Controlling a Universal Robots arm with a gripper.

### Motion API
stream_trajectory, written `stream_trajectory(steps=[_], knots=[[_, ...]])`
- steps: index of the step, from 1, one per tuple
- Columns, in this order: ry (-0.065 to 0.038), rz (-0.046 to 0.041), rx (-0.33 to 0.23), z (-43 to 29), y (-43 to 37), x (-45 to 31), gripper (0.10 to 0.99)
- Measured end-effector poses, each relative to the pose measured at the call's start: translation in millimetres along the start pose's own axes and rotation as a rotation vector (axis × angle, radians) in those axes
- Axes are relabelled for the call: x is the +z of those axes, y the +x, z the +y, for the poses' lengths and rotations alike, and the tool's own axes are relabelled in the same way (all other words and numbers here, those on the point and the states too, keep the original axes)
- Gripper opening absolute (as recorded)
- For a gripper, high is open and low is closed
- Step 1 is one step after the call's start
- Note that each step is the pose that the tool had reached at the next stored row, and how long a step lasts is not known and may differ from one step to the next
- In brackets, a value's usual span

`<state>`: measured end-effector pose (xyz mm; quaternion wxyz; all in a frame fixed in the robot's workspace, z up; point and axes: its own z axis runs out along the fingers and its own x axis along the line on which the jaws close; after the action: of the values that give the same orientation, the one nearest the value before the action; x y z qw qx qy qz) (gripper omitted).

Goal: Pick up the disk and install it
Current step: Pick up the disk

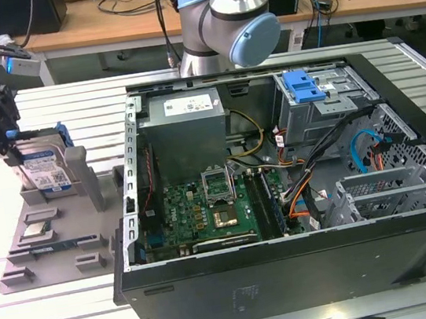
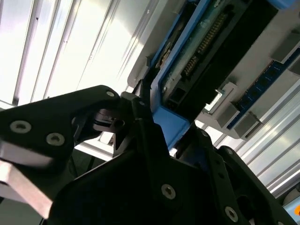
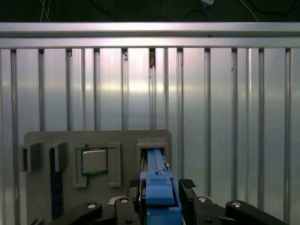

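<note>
Ribbed aluminium table [image 1: 67,307] carries an open black steel computer case [image 1: 293,275], at the exterior view's right of a grey moulded plastic tray [image 1: 90,248]. The disk [image 1: 44,171], flat, silver and blue-framed, stands on edge in that tray's slot, long axis apparently upright, label facing the exterior camera. The black gripper [image 1: 11,144] is clamped on its upper edge. A square CPU chip [image 1: 37,228] lies flat on the tray

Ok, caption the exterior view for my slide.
The arm's hand grips the disk standing upright in its gray holder, beside the open computer case.
</note>
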<state>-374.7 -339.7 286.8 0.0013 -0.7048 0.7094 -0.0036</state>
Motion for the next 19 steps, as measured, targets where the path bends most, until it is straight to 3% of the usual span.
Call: stream_trajectory(steps=[2, 11, 13, 14, 16, 19], knots=[[0.000, -0.0001, 0.000, 0.0, 0.0, 0.1, 0.373], [0.000, 0.0001, 0.000, 0.0, 0.0, 0.4, 0.373], [0.000, 0.0001, 0.000, 0.0, 0.0, 0.5, 0.384], [0.000, 0.0000, 0.000, 0.0, 0.0, 0.5, 0.447], [0.000, 0.0000, 0.000, -0.1, 0.0, 0.7, 0.447], [0.000, 0.0000, 0.000, -6.5, -0.1, 0.7, 0.447]])
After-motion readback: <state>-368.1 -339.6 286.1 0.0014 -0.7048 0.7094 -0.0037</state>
